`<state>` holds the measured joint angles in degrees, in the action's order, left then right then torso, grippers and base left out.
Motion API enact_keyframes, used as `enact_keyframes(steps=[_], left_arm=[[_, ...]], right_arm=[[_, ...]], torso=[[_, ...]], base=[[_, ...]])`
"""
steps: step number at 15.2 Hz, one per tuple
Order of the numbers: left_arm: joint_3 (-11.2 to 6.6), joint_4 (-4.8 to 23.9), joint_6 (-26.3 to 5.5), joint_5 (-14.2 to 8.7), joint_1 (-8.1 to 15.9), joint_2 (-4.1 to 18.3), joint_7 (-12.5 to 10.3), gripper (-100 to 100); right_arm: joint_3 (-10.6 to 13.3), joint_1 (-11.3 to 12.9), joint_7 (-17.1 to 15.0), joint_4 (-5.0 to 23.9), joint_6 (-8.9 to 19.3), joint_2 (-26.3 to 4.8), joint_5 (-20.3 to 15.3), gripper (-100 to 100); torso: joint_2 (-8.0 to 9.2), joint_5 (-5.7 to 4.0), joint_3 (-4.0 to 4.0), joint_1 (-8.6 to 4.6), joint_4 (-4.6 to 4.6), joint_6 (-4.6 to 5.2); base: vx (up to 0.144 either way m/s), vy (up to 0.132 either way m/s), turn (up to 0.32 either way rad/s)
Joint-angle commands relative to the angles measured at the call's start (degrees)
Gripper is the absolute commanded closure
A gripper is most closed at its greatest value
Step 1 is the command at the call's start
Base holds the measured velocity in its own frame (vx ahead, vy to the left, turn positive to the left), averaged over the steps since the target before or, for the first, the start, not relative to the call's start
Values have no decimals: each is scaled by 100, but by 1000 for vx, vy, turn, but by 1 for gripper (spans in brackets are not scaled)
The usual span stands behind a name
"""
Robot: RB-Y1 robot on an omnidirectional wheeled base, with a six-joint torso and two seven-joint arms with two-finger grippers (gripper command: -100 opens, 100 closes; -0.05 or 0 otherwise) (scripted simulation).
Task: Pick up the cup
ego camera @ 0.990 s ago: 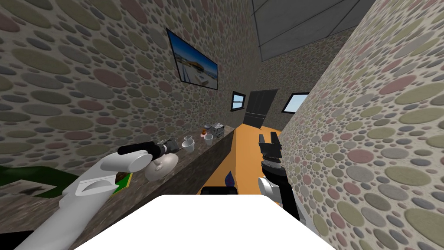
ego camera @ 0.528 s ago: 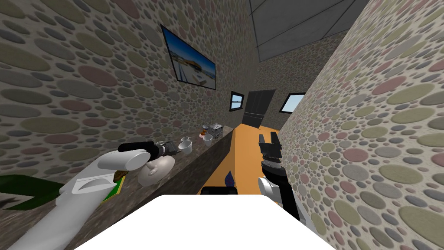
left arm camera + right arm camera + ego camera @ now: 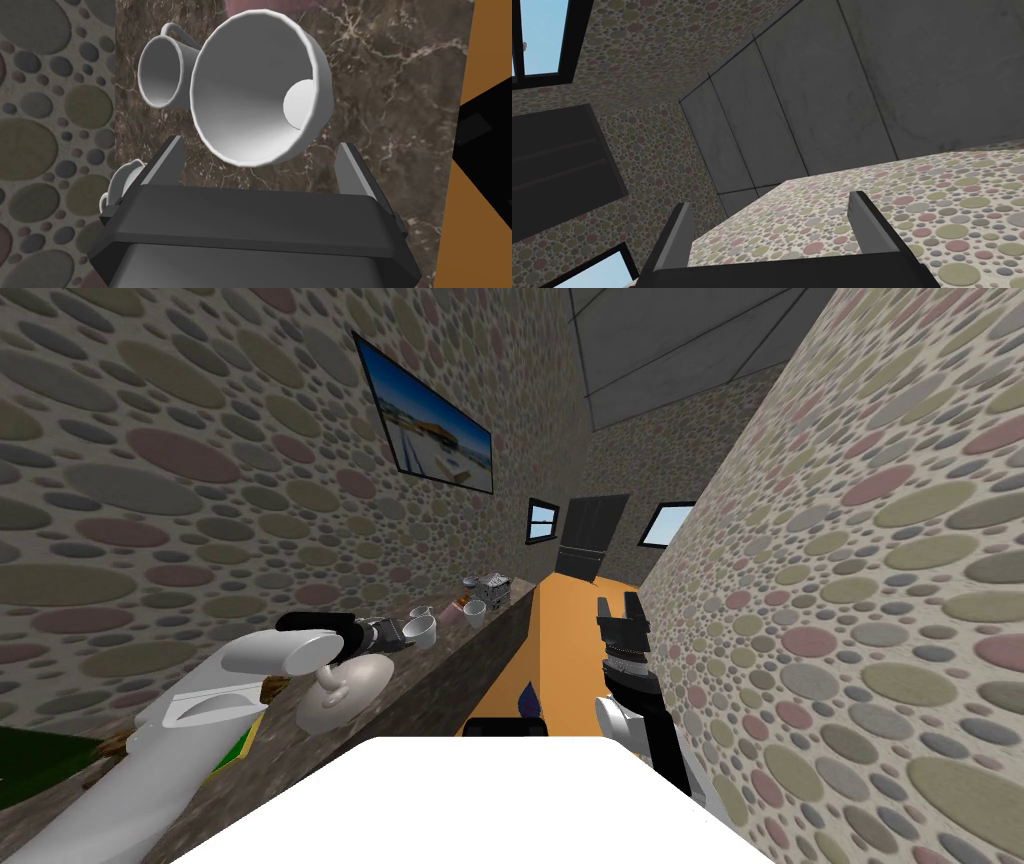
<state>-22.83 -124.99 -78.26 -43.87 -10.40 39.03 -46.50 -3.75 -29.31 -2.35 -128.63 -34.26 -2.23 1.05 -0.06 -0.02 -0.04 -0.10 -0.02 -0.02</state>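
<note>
A plain white cup stands on a dark brown marbled counter, its mouth turned toward my left hand's camera. My left gripper hovers over it, open, with its fingers either side of the near rim and not touching it. In the head view the cup sits just past the left gripper, midway along the counter. My right gripper is raised over the orange floor, open and empty.
A second cup with a handle stands right behind the first, and a small white thing lies beside my left finger. A rounded white vessel sits under my left forearm. Another cup and a grey box stand farther along.
My head view has shifted forward. My left hand has crept forward along the counter and now reaches the cup. The right arm has kept still.
</note>
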Motion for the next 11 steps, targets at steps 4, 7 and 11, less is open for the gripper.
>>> enact_keyframes(steps=[4, 7, 11], left_arm=[[-71, 40, -461, -129, 40, 56, -171, -100], [-127, 86, -816, -236, 79, 101, -318, -100], [-180, 130, -1156, -336, 116, 141, -456, -100]], right_arm=[[0, 0, 0, 0, 0, 0, 0, 0], [0, 0, 0, 0, 0, 0, 0, 0], [0, 0, 0, 0, 0, 0, 0, 0]], torso=[[-4, 0, -2, 3, -1, 1], [-2, 0, -1, 3, 0, 1], [0, 0, 1, 3, 1, 2]], base=[[35, -10, -48], [31, -9, -43], [27, -5, -42]])
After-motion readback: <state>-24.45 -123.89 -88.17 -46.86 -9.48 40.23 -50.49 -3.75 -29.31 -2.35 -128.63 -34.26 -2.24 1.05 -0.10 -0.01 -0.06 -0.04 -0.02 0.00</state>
